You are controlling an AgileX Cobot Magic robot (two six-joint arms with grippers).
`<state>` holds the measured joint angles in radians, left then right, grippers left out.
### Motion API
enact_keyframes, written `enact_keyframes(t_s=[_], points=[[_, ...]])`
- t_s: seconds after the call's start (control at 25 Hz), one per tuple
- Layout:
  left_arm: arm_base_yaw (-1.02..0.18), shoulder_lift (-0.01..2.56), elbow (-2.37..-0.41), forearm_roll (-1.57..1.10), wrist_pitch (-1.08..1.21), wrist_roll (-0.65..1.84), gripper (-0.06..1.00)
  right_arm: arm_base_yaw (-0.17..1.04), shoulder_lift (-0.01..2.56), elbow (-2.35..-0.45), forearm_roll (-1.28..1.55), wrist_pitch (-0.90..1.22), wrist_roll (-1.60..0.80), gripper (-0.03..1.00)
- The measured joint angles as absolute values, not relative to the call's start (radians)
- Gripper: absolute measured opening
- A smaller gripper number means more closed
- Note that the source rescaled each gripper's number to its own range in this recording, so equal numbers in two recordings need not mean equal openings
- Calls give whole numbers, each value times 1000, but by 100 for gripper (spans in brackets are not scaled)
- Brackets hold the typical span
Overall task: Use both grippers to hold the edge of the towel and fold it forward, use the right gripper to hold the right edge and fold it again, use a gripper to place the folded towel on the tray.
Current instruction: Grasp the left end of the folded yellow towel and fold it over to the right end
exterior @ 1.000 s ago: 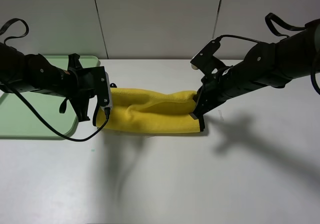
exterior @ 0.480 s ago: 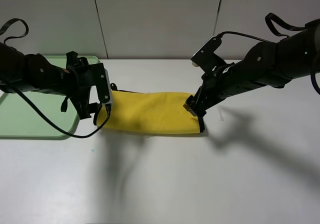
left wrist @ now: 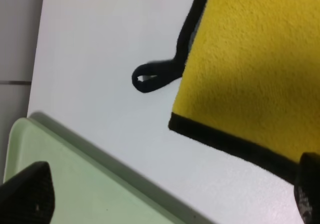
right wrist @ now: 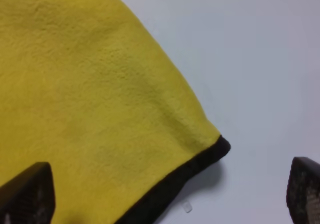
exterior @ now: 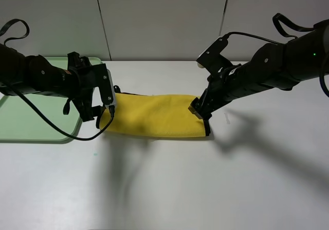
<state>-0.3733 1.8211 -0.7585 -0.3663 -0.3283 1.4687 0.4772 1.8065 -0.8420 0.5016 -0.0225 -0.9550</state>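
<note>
The yellow towel [exterior: 157,117] lies folded in half as a flat strip on the white table, black trim along its left and right edges. Its small black loop [left wrist: 150,77] sticks out at the left end. My left gripper [exterior: 107,104] hovers at the towel's left end, open and empty; the left wrist view [left wrist: 165,199] shows the towel corner [left wrist: 240,74] between the spread fingertips. My right gripper [exterior: 199,110] hovers at the right end, also open; the right wrist view [right wrist: 165,196] shows the towel's trimmed corner [right wrist: 100,114] below it. The mint-green tray [exterior: 31,127] lies left of the towel.
The tray's rim [left wrist: 75,179] runs close to the towel's left corner. Black cables [exterior: 46,122] hang from the left arm over the tray. A white panelled wall [exterior: 164,19] stands behind the table.
Both grippers have let go of the towel's edge and drawn back a little. The raised, bulging fold has settled flat onto the table.
</note>
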Motion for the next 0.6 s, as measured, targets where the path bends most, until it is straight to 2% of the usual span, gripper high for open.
enact_keyframes(t_s=[0.6], points=[[-373,1821,-759,-366,-328,1407,100,477,1807,-842,524,-19,-945,100]])
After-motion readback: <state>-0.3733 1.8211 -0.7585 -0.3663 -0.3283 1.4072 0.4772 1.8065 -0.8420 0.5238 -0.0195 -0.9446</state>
